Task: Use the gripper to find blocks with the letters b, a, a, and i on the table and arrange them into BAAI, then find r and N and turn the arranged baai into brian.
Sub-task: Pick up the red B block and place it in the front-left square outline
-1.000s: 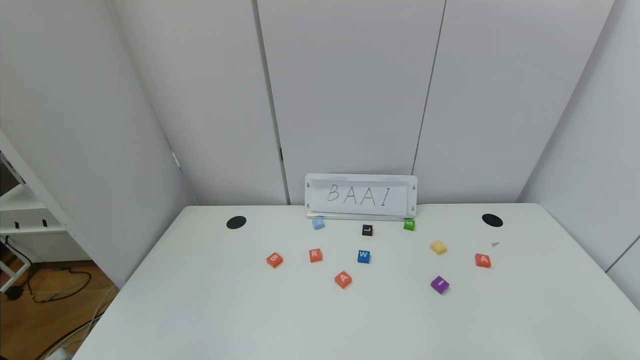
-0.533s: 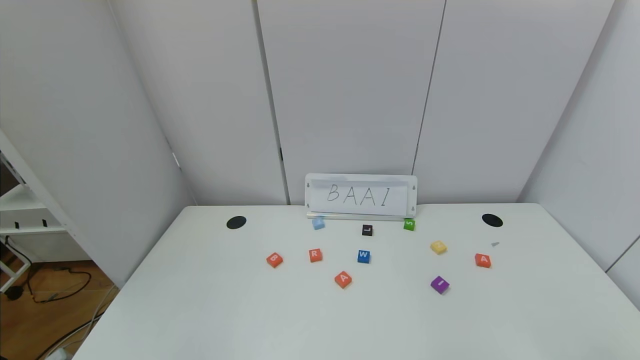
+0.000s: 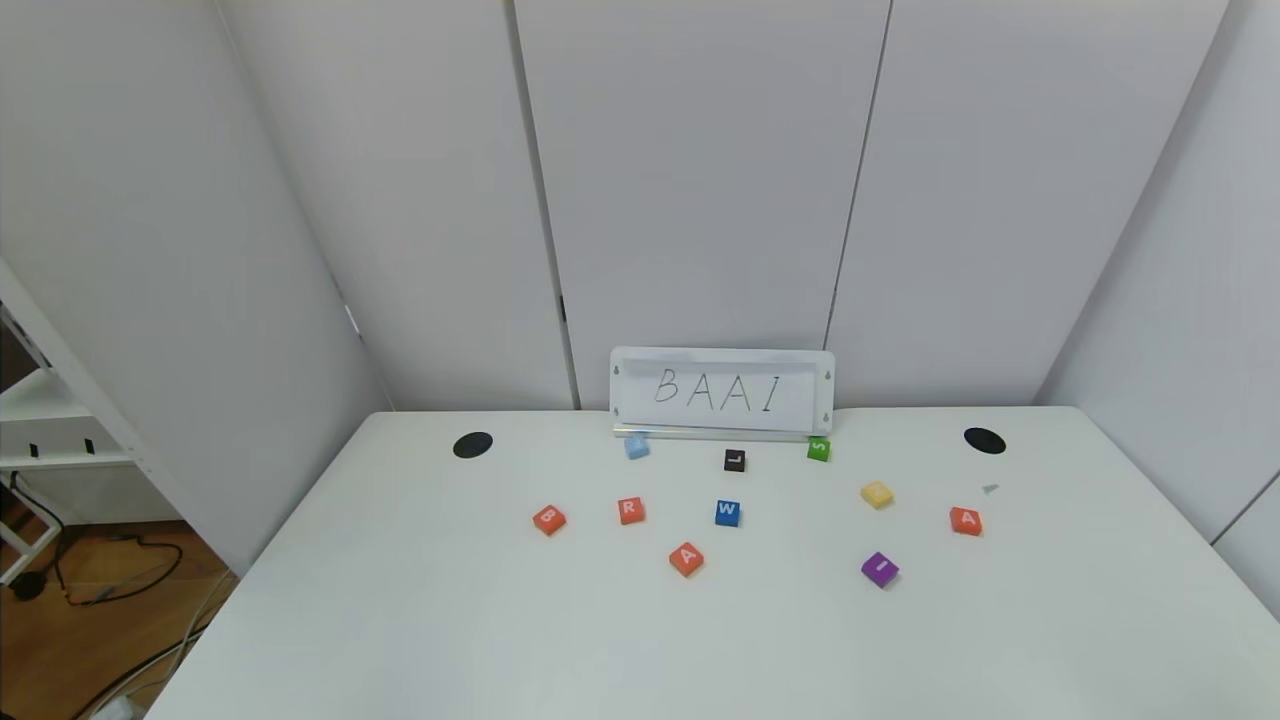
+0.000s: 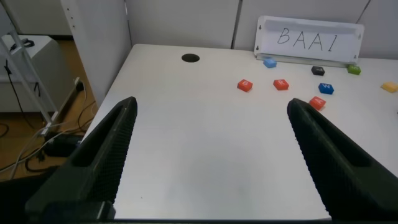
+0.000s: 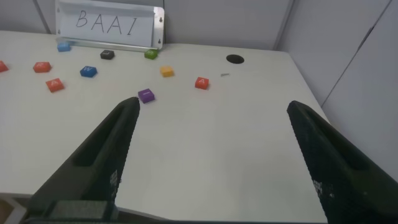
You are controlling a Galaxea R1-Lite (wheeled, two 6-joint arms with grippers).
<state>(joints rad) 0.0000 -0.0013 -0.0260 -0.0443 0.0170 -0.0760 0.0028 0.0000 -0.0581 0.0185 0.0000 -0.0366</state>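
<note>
While every letter tile lies scattered on the large white smooth table (image 3: pixel 420 620), no step has begun; the left gripper (image 4: pixel 211 155) and right gripper (image 5: pixel 211 155) hang over the near edge, jaws wide apart, holding nothing; the small orange-red B tile (image 3: pixel 549 519) sits left, one orange-red A tile (image 3: pixel 686 559) near centre, the other A tile (image 3: pixel 966 521) far right, the purple I tile (image 3: pixel 880 569) between them; the next move probably calls for lowering the left gripper over B.
</note>
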